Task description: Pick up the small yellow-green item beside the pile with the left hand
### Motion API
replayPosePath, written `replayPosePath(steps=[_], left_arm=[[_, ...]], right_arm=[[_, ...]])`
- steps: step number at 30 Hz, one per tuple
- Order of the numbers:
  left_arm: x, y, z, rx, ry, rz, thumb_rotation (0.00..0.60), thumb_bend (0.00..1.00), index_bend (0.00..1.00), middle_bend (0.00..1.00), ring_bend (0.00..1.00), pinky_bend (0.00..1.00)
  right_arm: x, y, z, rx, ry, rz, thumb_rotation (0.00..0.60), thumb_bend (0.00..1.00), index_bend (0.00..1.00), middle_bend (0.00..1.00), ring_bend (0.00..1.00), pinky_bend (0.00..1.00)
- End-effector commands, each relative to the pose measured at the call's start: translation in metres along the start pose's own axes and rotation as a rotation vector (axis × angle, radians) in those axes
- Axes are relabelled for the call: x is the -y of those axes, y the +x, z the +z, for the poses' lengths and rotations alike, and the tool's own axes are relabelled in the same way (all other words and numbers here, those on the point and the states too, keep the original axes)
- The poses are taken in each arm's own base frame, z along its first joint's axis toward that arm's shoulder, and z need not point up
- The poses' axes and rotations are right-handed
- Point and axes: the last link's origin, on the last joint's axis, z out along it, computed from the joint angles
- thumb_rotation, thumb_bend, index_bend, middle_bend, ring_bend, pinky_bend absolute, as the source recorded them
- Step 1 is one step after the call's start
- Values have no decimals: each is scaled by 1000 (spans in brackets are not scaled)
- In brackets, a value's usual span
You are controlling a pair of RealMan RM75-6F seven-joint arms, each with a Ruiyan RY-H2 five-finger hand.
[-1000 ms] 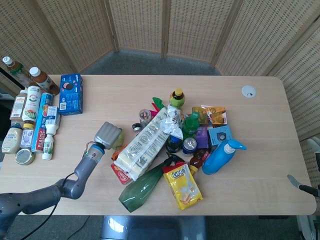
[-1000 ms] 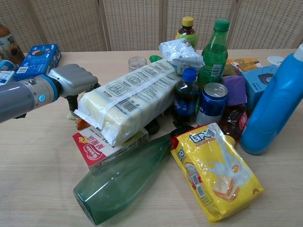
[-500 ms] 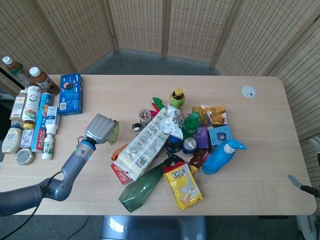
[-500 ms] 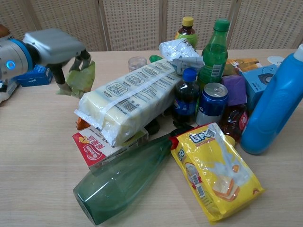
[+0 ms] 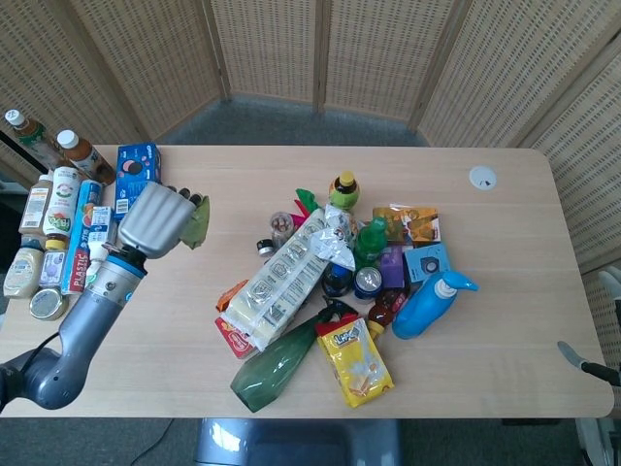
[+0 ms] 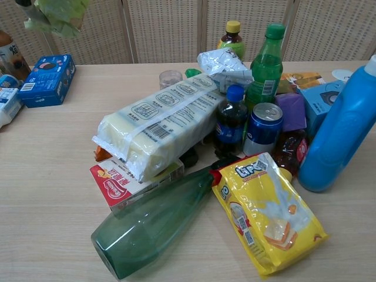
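My left hand [image 5: 155,218] is raised well above the table, left of the pile, and holds the small yellow-green packet [image 5: 197,225] in its fingers. In the chest view only the packet [image 6: 56,14] shows, hanging at the top left edge; the hand itself is cut off there. The pile [image 5: 330,282] of bottles, cans and packets lies in the middle of the table. My right hand shows only as grey-tipped fingers at the right edge, one reaching in over the table.
A blue box [image 5: 136,181] and a row of bottles [image 5: 58,233] lie along the table's left edge, just under the raised hand. A long white packet [image 6: 158,120] and a green glass bottle [image 6: 150,226] form the pile's near left side.
My left hand has lifted the yellow-green packet off the table beside the pile and carried it up and to the left, out of most of the chest view.
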Motion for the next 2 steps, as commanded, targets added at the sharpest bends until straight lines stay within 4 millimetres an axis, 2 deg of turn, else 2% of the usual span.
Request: replayPosePath(steps=[1,2], left_arm=[[1,9,-1,-7,13,-12,600,0,730,718,682,699],[1,10,-1,-7,12,-5,600,0,730,717,682,699]], right_arm=[[-1,1,0,-3,-3,2,600,0,0,0,0,0],[-1,1,0,-5,-4,3,600,0,0,0,0,0]])
